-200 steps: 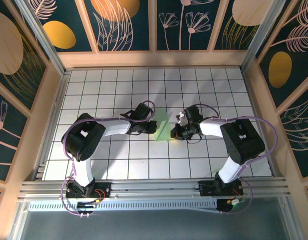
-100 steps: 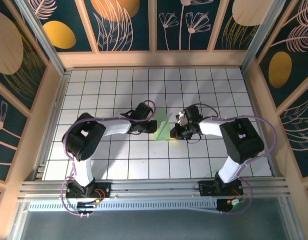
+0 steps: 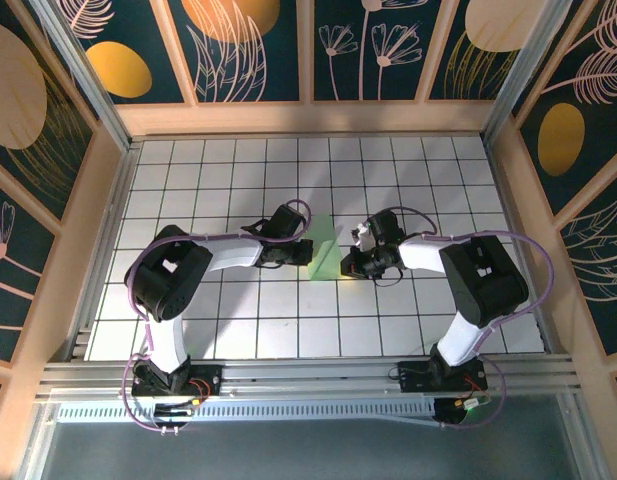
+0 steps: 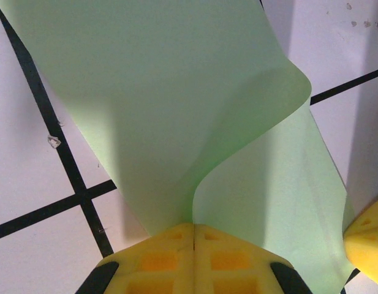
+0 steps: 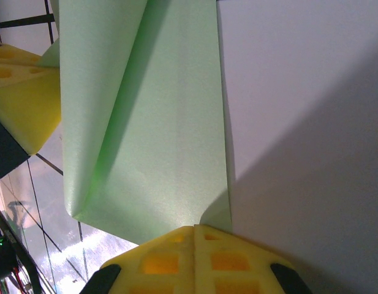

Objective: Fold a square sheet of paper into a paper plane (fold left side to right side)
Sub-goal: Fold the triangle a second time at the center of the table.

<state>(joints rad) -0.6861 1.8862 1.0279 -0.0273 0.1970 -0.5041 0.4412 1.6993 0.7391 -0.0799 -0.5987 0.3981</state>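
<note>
The square sheet of paper (image 3: 325, 248) is pale green and stands bent over in a loose, uncreased fold between the two grippers at the table's middle; it has no paper plane shape. My left gripper (image 3: 311, 252) is shut on its left edge. In the left wrist view the yellow pads (image 4: 170, 245) meet and pinch the paper (image 4: 158, 104), which curls up and over to the right. My right gripper (image 3: 346, 264) is shut on the right edge. In the right wrist view its pads (image 5: 170, 251) clamp the paper (image 5: 158, 141) low over the table.
The white grid table (image 3: 238, 170) is walled by a wooden frame (image 3: 308, 118) at the back and sides. A metal rail (image 3: 308, 375) carrying both arm bases runs along the near edge. Each wrist view catches the other gripper's yellow pad (image 4: 367, 239) (image 5: 20, 98) close by.
Hardly anything. The right gripper has stayed in place, and both grippers keep their hold on the paper.
</note>
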